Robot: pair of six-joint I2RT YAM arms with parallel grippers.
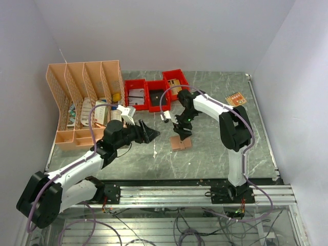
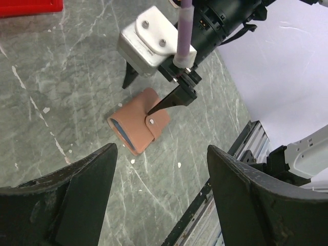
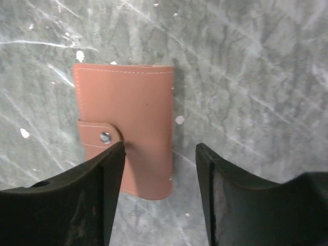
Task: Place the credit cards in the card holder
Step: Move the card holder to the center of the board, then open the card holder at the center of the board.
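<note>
- R gripper (image 1: pixel 179 127): jaws apart, nothing clamped betw them. Hangs right over the card holder (image 3: pixel 128 128).
- Holder lies flat on table (image 1: pixel 215 148), folded shut, snap tab (image 3: pixel 105 137) done up. Top view: at 6 o'clock of R gripper, just beside it.
- R wrist view: holder sits ~10 o'clock from the jaw gap. Long axis runs 12–6, jaws open along 9–3, so they'd span its short width.
- Finger (image 3: pixel 87 200) on that view's left overlaps holder's lower corner; can't tell if touching.
- L wrist view: one R fingertip at the tab, contact unclear.
- L gripper (image 2: pixel 161 154): wide open, empty. Holder at 12 o'clock ahead of it, near but apart; 3–4 o'clock in top view.
- R arm nearer, so my guess is R works the holder next; tab needs undoing before cards go in.
- Light blue edge (image 2: pixel 119 129) at holder's open end, prob a card already in.
- Orange notepad (image 1: pixel 237 98) loose on table, ~2 o'clock of R gripper, well apart.
</note>
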